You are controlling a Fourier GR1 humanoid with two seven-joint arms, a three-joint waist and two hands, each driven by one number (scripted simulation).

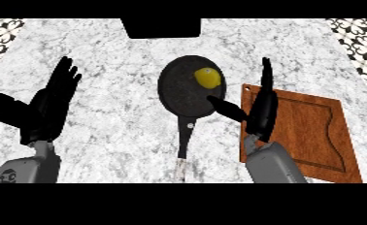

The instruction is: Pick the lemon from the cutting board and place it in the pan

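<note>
Viewing from head: small yellow lemon (208,78) lying inside round black frying pan (191,86), upper right of base; placing judged done. Right hand (259,106) fingers straight, holding nothing, between pan rim and brown wooden cutting board (315,132). Left hand (52,102) open, resting at left. Next: withdraw right hand, avoiding pan rim; open grey marble counter (114,136) around.

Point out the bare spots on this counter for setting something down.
Bare counter lies between the left hand and the pan. The cutting board is bare right of the right hand. It is crowded around the pan, where the lemon lies.
</note>
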